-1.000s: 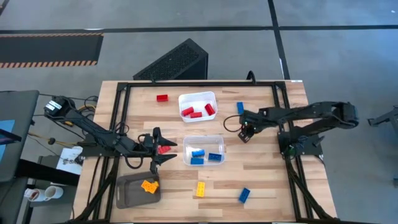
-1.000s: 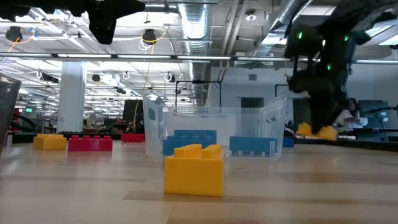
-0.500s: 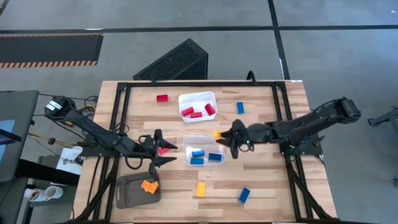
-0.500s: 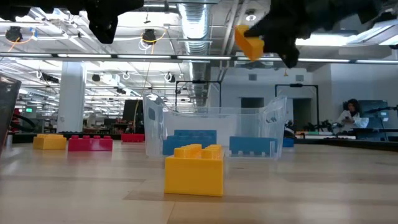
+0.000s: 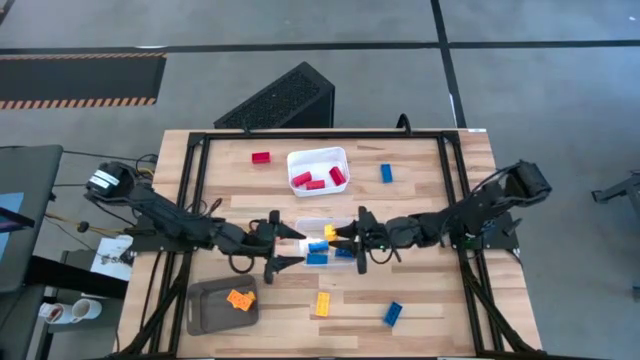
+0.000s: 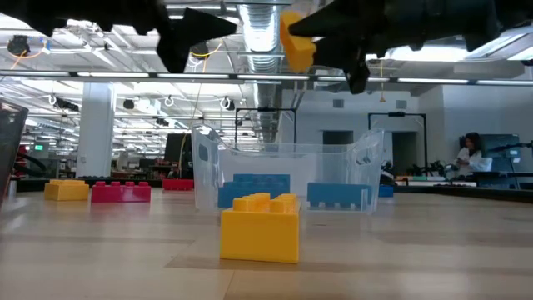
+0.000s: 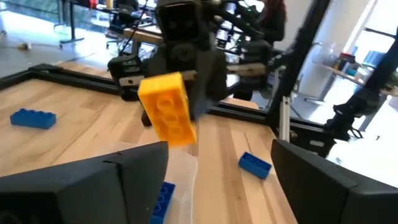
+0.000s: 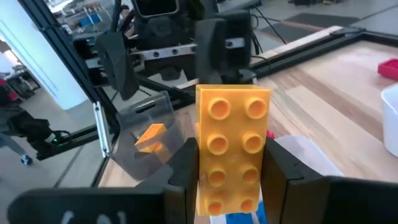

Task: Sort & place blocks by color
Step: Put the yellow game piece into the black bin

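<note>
A yellow brick (image 8: 233, 143) hangs over the clear tray (image 5: 312, 222), which holds blue bricks; my right gripper (image 5: 345, 238) is shut on it, reaching in from the table's right. Facing it from the left, my left gripper (image 5: 278, 243) stands open at the tray's left rim with nothing between its fingers. The low view shows the yellow brick (image 6: 298, 48) high above the tray's wall (image 6: 208, 167). On the table at the left, in that view, lies a red brick (image 6: 121, 193). My right gripper pinches the yellow brick's two long sides (image 8: 202, 180) between its two fingers (image 8: 277, 165), by its lower part. The fingers come level from the table's right and lie across the upright brick. The brick sticks up above them, studs toward the wrist, clear above the clear tray.
A white tray (image 5: 300, 158) with red bricks stands behind the clear one. A grey tray (image 5: 205, 310) at the near left holds yellow bricks (image 5: 239, 298). Loose on the table: two red bricks (image 5: 261, 157), two blue bricks (image 5: 386, 173) (image 5: 393, 313), and two yellow ones (image 5: 323, 303).
My right gripper has lifted the yellow brick off the table at the right, tipped from pointing down to level, and carried it toward the table's left, over the clear tray. My left gripper has gone toward the table's right, up to the clear tray.
</note>
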Available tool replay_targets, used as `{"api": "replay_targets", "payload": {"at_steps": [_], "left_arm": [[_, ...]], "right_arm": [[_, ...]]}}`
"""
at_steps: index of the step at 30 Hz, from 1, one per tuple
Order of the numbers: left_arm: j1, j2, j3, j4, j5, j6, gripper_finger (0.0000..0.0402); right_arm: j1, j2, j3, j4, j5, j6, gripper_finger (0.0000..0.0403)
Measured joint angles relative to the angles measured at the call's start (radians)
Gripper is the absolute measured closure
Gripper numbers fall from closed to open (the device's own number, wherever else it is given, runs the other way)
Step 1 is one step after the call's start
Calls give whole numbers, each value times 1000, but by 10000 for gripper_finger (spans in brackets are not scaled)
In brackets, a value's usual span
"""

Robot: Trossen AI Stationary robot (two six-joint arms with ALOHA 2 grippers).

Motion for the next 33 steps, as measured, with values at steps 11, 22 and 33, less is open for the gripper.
{"api": "replay_targets", "payload": {"at_steps": [11, 22, 33], "left_arm": [[95, 137, 77, 2, 26, -160, 99], [106, 220, 112, 90, 60, -154, 101], [108, 216, 113, 143, 52, -134, 204]], "right_arm": [[2, 115, 94, -2, -38, -33, 284], [12, 122, 129, -17, -50, -38, 282], [14, 122, 130, -49, -56, -33, 280]]}}
